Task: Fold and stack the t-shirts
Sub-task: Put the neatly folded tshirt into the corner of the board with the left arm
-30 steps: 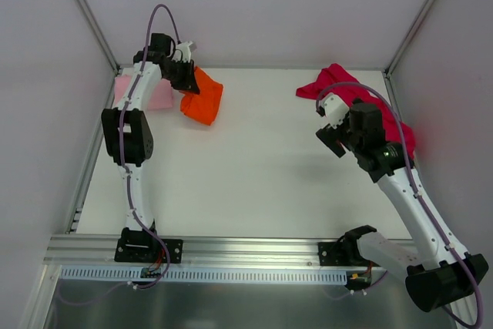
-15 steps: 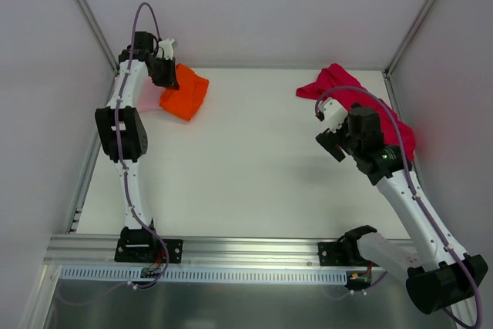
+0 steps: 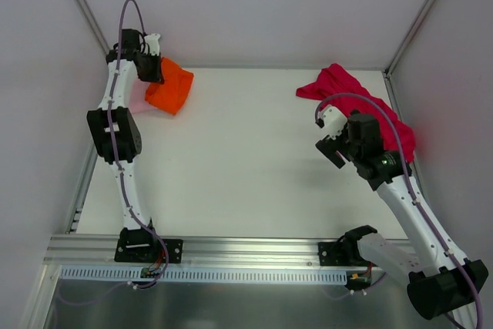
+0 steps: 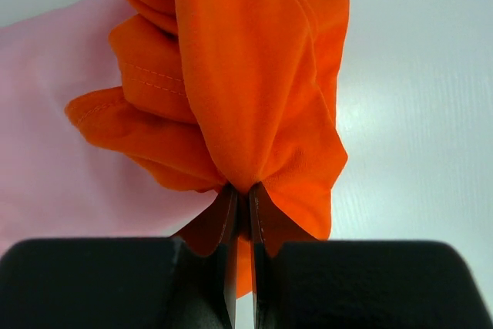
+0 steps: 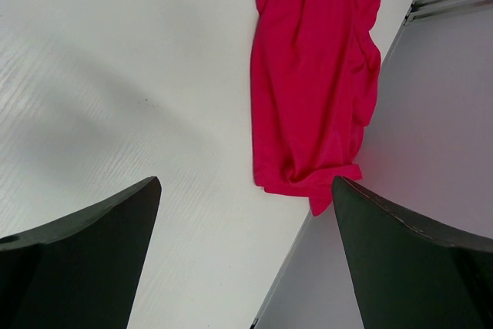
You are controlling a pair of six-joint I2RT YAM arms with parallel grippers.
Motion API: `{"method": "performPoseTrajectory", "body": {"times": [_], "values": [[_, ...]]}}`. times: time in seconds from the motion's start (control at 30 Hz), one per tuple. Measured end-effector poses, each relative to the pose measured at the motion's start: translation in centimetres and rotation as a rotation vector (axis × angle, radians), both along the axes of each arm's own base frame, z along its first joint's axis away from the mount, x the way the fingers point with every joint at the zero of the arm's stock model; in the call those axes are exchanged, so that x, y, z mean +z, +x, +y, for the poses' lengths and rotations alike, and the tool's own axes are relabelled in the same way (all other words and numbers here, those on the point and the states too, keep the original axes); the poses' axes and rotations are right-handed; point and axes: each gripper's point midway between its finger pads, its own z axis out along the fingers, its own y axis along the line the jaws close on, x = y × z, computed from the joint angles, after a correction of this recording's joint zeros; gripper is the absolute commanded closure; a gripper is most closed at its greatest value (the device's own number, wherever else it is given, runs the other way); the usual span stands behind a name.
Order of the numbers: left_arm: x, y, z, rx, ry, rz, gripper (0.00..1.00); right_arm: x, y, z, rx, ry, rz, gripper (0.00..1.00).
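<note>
Carrying the orange t-shirt (image 4: 246, 75) in the left end effector (image 4: 240, 198), pressed together on a pinch of bunched cloth. Location: far left corner of the desk (image 3: 254, 159), hanging crumpled below the pinch, partly over the pink t-shirt (image 4: 46, 113), spread flat at the left edge. Contact between the two not determinable from either view.

Right end effector (image 5: 246, 221): spread wide, gripping nothing, poised over bare desk near the crimson t-shirt (image 5: 308, 75), heaped unfolded along the wall (image 5: 439, 98) on the right.

Step in hand, as judged: transfer of the orange t-shirt onto the pink one to start the stack.

Next move, as judged:
1. Lower the orange cloth squarely onto the pink, edges roughly aligned.
2. Release only after settling of the cloth; avoid dropping from height.
3. Withdraw straight up to prevent dragging either layer.
4. Inspect for bunching; flatten or refold if lumpy.
5. Then fetch the crimson t-shirt to mid-desk for folding with both arms.
</note>
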Motion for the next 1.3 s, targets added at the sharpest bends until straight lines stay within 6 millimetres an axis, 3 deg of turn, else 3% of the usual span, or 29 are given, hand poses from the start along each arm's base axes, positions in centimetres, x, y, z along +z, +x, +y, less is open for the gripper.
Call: {"method": "performPoseTrajectory", "body": {"times": [0.13, 0.27, 0.47, 0.63, 0.8, 0.87, 0.9, 0.97, 1.03, 1.07, 1.3], "values": [[1.0, 0.1, 3.2, 0.06, 0.018, -0.028, 1.0, -0.4, -0.1, 0.1, 0.004, 0.002, 0.009, 0.0], [3.3, 0.2, 5.8, 0.114, 0.053, -0.086, 1.0, -1.2, -0.4, 0.1, 0.007, -0.001, 0.03, 0.0], [5.8, 0.3, 8.1, 0.165, 0.084, -0.15, 1.0, -2.0, -0.8, 0.1, 0.013, -0.004, 0.05, 0.0], [5.5, 0.1, 9.7, 0.195, 0.09, -0.15, 1.0, -2.0, -0.9, 0.2, 0.021, 0.005, 0.049, 0.0], [3.2, -0.6, 10.7, 0.212, 0.083, -0.104, 1.0, -1.8, -1.1, 0.1, 0.021, 0.005, 0.045, 0.0], [2.2, -0.8, 10.7, 0.212, 0.08, -0.082, 0.9, -1.7, -1.1, 0.1, 0.022, 0.007, 0.04, 0.0], [1.9, -0.8, 10.7, 0.214, 0.078, -0.077, 0.8, -1.6, -1.1, 0.1, 0.021, 0.008, 0.037, 0.0], [1.5, -0.8, 11.0, 0.215, 0.078, -0.07, 0.78, -1.5, -1.2, 0.1, 0.022, 0.009, 0.034, 0.0], [1.2, -0.8, 10.9, 0.213, 0.077, -0.066, 0.48, -1.5, -1.2, 0.1, 0.021, 0.01, 0.032, 0.0], [1.1, -0.7, 10.9, 0.209, 0.077, -0.068, 0.03, -1.5, -1.2, 0.1, 0.021, 0.01, 0.032, 0.0], [0.3, -0.6, 10.9, 0.202, 0.077, -0.075, 0.01, -1.5, -1.2, 0.1, 0.022, 0.01, 0.033, 0.0]]}}
